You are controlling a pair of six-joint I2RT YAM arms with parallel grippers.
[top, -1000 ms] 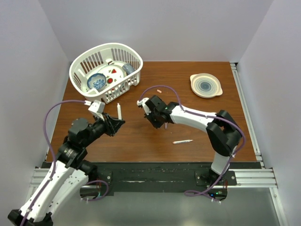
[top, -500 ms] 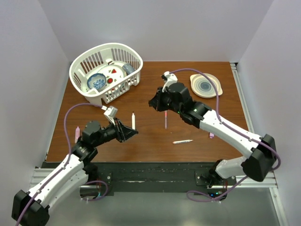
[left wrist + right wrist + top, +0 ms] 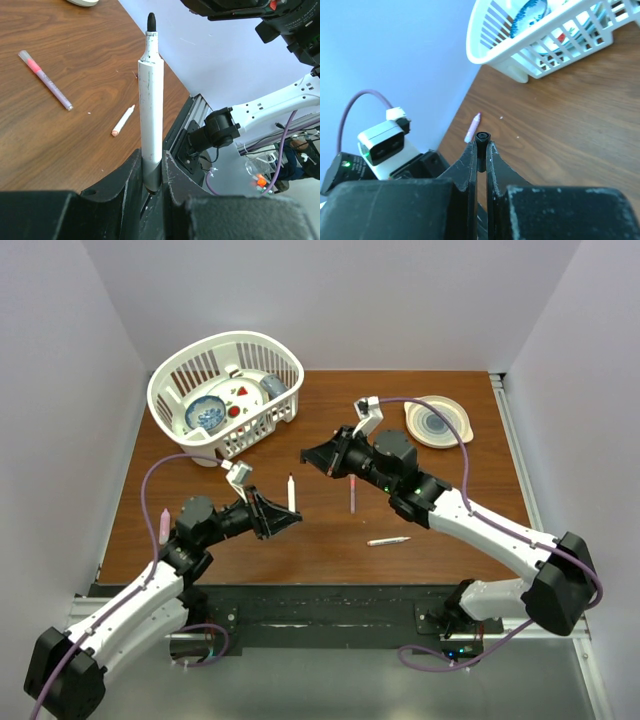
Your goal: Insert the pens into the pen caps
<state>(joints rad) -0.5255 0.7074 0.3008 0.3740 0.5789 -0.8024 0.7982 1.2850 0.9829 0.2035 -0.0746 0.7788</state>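
Pinching the lower end of a white pen (image 3: 151, 110), the left gripper (image 3: 152, 176) held it upright, black tip uppermost, above the tabletop (image 3: 300, 555), left of centre and toward the near edge. The right gripper (image 3: 481, 150) was pressed together on a black pen cap (image 3: 481, 137), raised over mid-tabletop, near the pen's tip but apart from it. A lilac pen (image 3: 353, 496) lay at the centre, a pale pen (image 3: 387, 540) nearer the near edge, and a pink pen (image 3: 164, 524) beside the left edge.

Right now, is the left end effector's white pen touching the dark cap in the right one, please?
Apart. The right wrist view shows the dark cap with its mouth empty, and the white pen nowhere in sight.
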